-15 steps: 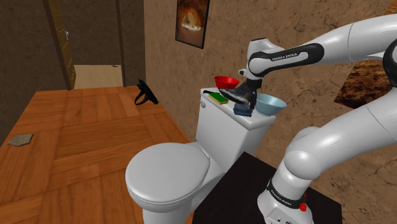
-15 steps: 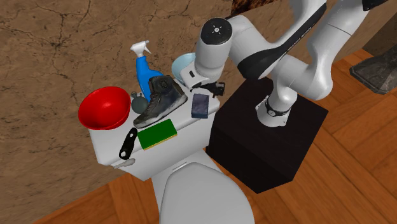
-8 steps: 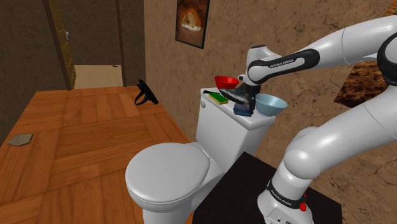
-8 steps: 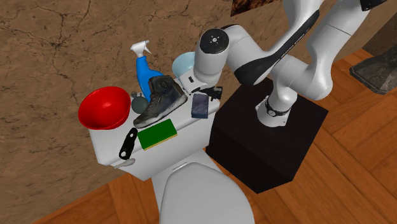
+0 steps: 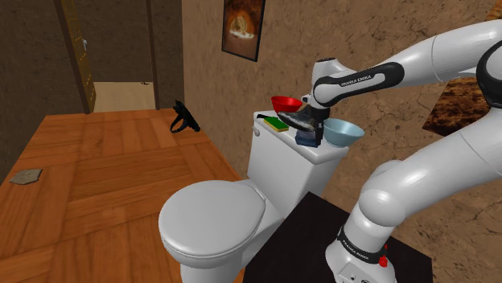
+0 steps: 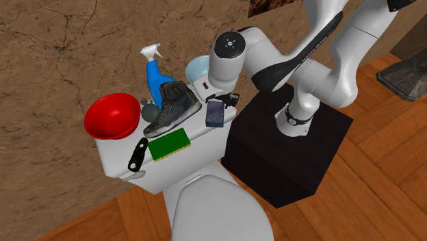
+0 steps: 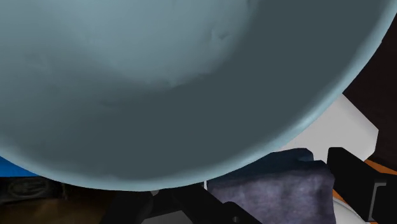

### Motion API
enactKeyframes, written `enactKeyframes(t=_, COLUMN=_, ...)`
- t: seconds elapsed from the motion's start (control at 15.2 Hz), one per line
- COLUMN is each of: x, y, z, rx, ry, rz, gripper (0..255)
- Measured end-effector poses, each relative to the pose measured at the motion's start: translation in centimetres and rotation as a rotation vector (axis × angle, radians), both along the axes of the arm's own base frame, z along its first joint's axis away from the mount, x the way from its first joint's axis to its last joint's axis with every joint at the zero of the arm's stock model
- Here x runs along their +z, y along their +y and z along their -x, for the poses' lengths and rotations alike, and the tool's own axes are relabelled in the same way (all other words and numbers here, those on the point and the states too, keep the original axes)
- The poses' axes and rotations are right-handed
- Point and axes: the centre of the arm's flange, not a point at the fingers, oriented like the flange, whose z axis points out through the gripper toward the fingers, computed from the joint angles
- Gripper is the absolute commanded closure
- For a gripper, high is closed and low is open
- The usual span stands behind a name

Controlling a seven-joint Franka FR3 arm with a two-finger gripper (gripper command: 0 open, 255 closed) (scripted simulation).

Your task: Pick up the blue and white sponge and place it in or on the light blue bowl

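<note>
So the gripper (image 6: 230, 101) is down over the dark blue sponge (image 6: 215, 113) on the toilet tank lid (image 6: 205, 133). Its fingers (image 7: 353, 181) are spread, with the sponge lying flat between them. The sponge is at the end of the tank nearest the stand (image 6: 287, 150), just right of the shoe (image 6: 171, 106) in the second exterior view, and the light blue bowl (image 5: 343, 131) sits near it on the far side, toward the wall.

Likely a home bathroom: white toilet (image 5: 213, 221), wooden floor (image 5: 96, 165).
</note>
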Motion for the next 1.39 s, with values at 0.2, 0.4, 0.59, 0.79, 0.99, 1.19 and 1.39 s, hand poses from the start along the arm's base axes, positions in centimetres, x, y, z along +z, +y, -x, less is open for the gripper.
enactKeyframes(t=0.2, x=0.0, y=0.0, z=0.0, rx=-0.001, ry=0.001, rz=0.000, gripper=255)
enactKeyframes(t=0.4, x=0.0, y=0.0, z=0.0, rx=-0.001, ry=0.001, rz=-0.001, gripper=255)
enactKeyframes(t=0.59, x=0.2, y=-0.1, z=0.1, rx=-0.001, ry=0.001, rz=-0.001, gripper=255)
enactKeyframes(t=0.79, x=1.5, y=-0.1, z=0.1, rx=-0.001, ry=0.002, rz=-0.001, gripper=255)
enactKeyframes(t=0.99, x=3.0, y=-0.2, z=0.2, rx=-0.001, ry=0.002, rz=-0.001, gripper=255)
enactKeyframes(t=1.19, x=4.6, y=-0.2, z=0.2, rx=-0.001, ry=0.002, rz=-0.001, gripper=255)
enactKeyframes(t=1.39, x=6.2, y=-0.1, z=0.1, rx=-0.001, ry=0.002, rz=-0.001, gripper=255)
